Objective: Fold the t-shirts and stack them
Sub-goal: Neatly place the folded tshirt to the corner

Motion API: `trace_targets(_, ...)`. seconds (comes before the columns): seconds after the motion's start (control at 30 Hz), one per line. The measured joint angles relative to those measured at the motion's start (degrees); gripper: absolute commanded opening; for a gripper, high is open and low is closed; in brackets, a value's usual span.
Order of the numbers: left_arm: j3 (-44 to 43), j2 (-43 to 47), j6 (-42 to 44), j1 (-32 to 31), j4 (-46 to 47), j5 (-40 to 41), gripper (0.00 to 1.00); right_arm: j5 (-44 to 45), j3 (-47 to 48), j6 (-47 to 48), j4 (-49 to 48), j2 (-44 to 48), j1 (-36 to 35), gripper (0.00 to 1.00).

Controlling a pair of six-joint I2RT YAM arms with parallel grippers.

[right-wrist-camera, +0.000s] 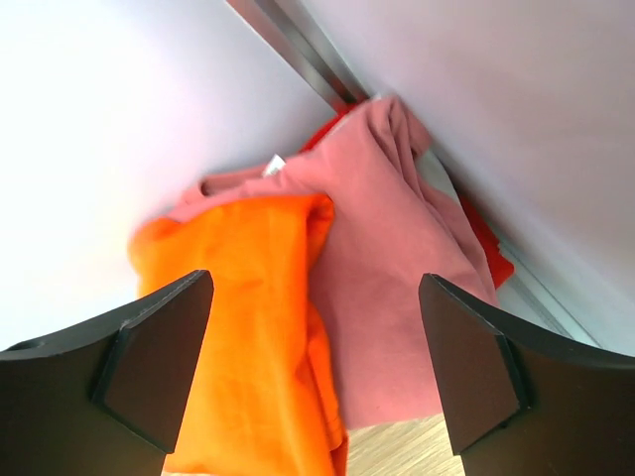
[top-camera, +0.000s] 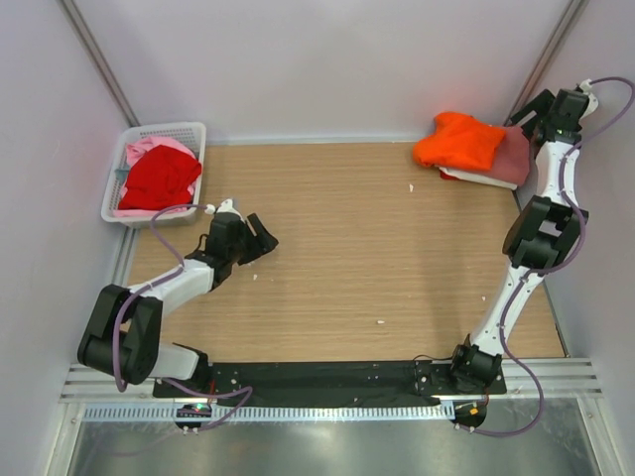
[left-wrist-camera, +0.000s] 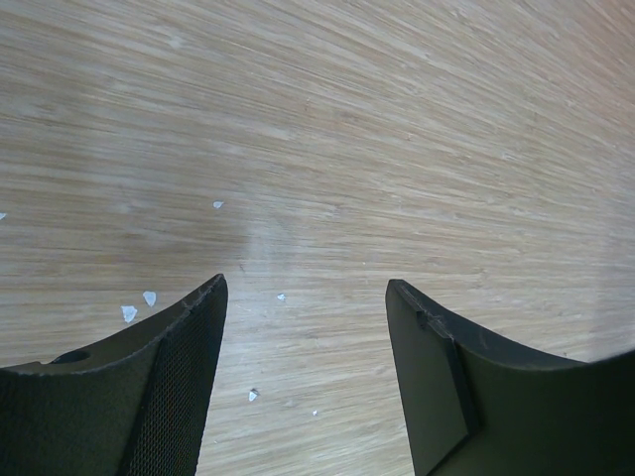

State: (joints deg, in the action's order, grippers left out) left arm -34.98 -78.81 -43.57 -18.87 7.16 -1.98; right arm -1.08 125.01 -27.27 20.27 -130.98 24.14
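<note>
While both gaped empty, the red shirt (top-camera: pixel 159 178) lay at ten o'clock from the nearer left gripper (top-camera: pixel 261 239); the right gripper (right-wrist-camera: pixel 316 283) faced the orange shirt (right-wrist-camera: pixel 248 327).

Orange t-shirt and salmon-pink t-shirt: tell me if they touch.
Touching. Right wrist view shows the orange t-shirt overlapping the salmon-pink t-shirt, no gap between them.

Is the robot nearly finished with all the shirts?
Not yet. Done: the orange shirt lies on a pink shirt in the far right corner, though it looks lumpy. In hand: nothing; the right gripper is open above those shirts, and the left gripper is open over the table. Left: a red shirt and a pale pink shirt sit in the basket.
</note>
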Motion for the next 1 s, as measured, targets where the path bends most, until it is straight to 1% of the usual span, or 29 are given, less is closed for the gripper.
trace_targets(0.1,0.24,0.37,0.0,-0.04,0.42,0.0,0.66,0.48,-0.33,-0.52,-0.07,1.88,0.09,0.91)
trace_targets(0.37,0.57,0.96,0.0,-0.15,1.2,0.0,0.66,-0.11,-0.37,-2.03,-0.13,1.97,-0.15,0.91)
trace_targets(0.63,0.74,1.01,0.0,-0.15,1.55,0.0,0.66,-1.49,0.09,-3.65,-0.09,-2.14,-1.4,0.9)
trace_targets(0.87,0.85,1.38,0.0,-0.15,2.05,0.02,0.66,-2.75,0.09,-4.63,0.24,-5.97,-2.19,0.86)
trace_targets(1.0,0.98,1.46,0.02,-0.2,2.27,0.02,0.66,-3.65,0.09,-5.03,0.48,-6.43,-2.19,0.81)
